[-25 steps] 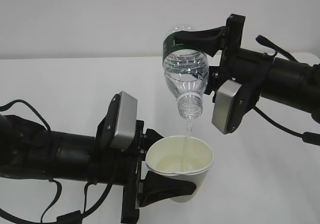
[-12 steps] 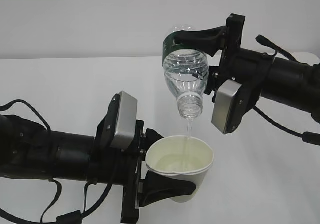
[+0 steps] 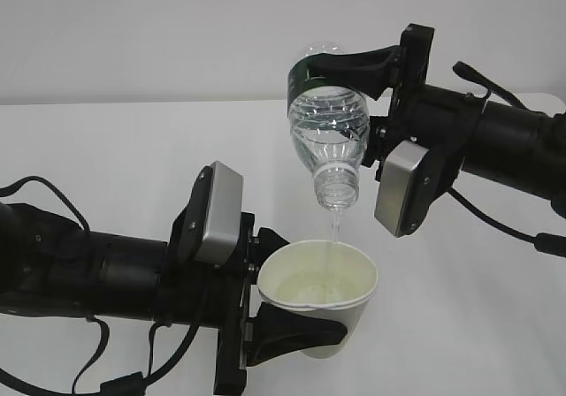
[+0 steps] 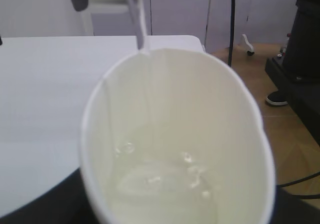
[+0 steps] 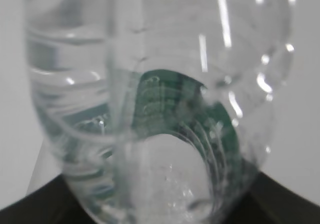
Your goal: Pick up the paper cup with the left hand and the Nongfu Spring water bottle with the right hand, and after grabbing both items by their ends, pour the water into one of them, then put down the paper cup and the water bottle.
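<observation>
My left gripper [image 3: 296, 312] is shut on the white paper cup [image 3: 320, 292], holding it upright above the table. Directly over it my right gripper [image 3: 340, 64] is shut on the clear Nongfu Spring water bottle [image 3: 329, 135] at its green label band, neck pointing down. A thin stream of water [image 3: 333, 232] falls from the bottle mouth into the cup. The left wrist view looks into the cup [image 4: 175, 139], where water [image 4: 160, 179] pools at the bottom. The bottle [image 5: 155, 109] fills the right wrist view; the fingers show dark at its bottom corners.
A white table [image 3: 106, 157] lies under both arms. Past the table's far edge in the left wrist view are a wooden floor [image 4: 295, 149], hanging cables and dark equipment.
</observation>
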{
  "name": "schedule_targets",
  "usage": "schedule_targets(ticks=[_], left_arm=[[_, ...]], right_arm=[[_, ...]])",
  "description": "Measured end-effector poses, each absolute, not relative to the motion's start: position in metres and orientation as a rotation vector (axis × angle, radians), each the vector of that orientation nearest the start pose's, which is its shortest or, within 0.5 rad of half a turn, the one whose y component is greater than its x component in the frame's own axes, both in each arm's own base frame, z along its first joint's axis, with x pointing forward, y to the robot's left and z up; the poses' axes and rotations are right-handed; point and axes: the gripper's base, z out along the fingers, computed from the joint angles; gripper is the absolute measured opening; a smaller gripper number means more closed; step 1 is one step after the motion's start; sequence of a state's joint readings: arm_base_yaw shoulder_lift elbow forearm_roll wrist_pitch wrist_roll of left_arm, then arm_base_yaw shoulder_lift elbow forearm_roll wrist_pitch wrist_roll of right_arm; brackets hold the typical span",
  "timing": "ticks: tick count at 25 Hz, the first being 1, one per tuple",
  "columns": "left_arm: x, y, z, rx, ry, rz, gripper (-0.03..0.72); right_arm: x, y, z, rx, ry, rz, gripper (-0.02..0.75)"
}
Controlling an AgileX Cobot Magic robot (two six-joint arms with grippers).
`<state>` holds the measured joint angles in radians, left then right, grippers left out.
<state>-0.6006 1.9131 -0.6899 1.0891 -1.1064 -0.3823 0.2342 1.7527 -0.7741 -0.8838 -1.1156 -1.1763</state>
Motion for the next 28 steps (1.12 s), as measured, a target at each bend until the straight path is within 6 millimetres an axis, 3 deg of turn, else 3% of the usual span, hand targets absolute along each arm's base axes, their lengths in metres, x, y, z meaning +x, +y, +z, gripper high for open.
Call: schedule_targets(ticks=[28], left_arm=[[0.2137,-0.2335,0.1362,1.373,1.385,-1.065,0.414]], right_arm=[[0.3056,0.1378,0.2139,-1.539,0.357,-0.537,0.447]])
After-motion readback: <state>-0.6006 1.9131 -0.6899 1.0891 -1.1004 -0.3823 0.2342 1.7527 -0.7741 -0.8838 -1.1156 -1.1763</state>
